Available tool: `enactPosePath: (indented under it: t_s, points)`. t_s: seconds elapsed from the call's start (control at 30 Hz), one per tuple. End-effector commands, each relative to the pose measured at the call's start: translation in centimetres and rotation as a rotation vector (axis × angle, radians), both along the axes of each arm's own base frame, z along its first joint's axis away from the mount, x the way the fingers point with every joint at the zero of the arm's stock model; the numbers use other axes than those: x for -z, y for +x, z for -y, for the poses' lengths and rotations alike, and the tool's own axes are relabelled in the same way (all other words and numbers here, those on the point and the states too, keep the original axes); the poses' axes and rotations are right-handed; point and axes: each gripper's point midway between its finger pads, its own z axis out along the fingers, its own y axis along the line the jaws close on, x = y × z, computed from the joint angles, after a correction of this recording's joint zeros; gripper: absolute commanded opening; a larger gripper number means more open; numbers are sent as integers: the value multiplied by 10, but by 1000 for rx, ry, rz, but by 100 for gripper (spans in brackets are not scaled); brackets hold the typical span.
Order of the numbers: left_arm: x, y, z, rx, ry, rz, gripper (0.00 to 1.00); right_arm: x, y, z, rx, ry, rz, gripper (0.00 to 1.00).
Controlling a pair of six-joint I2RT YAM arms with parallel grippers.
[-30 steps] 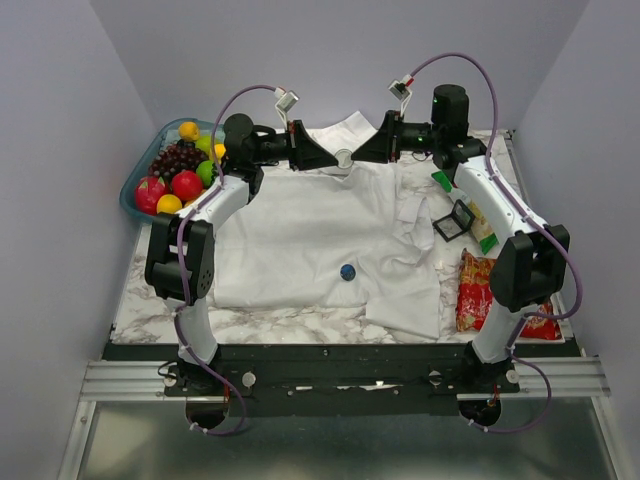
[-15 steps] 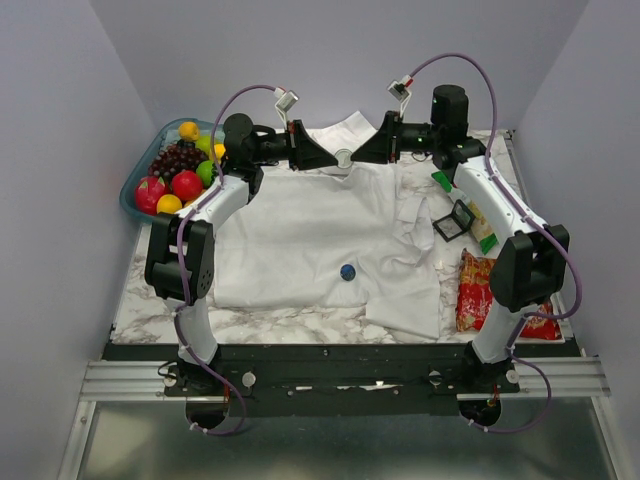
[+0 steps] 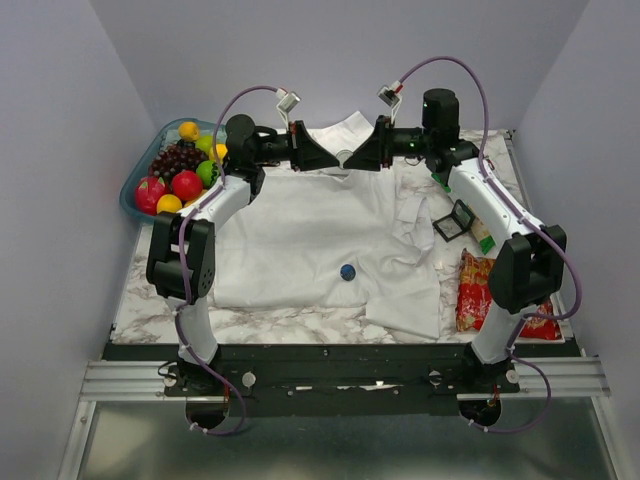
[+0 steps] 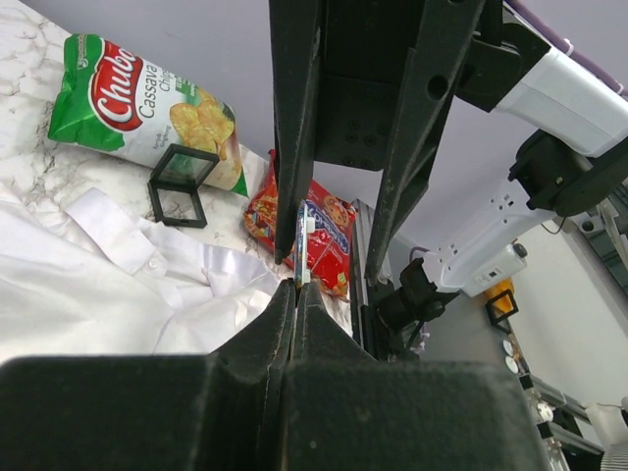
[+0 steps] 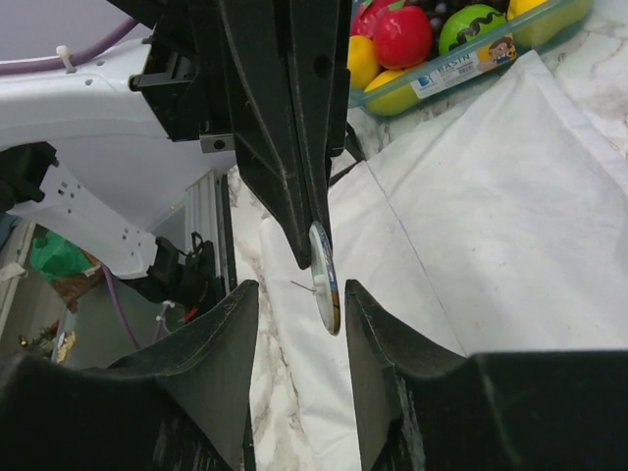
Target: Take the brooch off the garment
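The white shirt point(image 3: 300, 230) lies spread on the table. A small dark-blue round brooch point(image 3: 347, 271) sits on its lower middle. Above the shirt, my left gripper point(image 3: 335, 160) is shut on the rim of a thin round pin badge point(image 5: 326, 277) and holds it in the air. The badge has a white back with a pin and a bluish edge, and shows edge-on in the left wrist view point(image 4: 302, 245). My right gripper point(image 3: 352, 160) is open, its fingers on either side of the badge without touching it. The shirt also shows in both wrist views point(image 4: 98, 285) point(image 5: 510, 216).
A clear tub of fruit point(image 3: 135, 195) stands at the back left. At the right lie small black square frames point(image 3: 452, 228), a green chips bag point(image 3: 482, 232) and a red snack bag point(image 3: 475, 290). The marble table point(image 3: 150, 300) shows around the shirt.
My right gripper has moved left, and its open fingers now stand around the badge held by the left gripper. The left arm has stayed put.
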Motion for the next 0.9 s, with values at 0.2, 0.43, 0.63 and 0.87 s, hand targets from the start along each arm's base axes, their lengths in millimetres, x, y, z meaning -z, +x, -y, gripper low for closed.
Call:
enactPosePath:
  t_s: [0.2,0.43,0.63,0.87]
  points:
    - [-12,8,-1,-44,-38,22,0,-6,0,7,113,-39,60,49]
    - [-16,10,-2,-63,-69,10,0,-25,-2,3,93,16,97,50]
    - [-14,12,-1,-76,-77,1,0,-28,5,1,111,26,74,46]
    - [-16,9,1,-68,-75,12,0,-23,10,2,143,18,59,43]
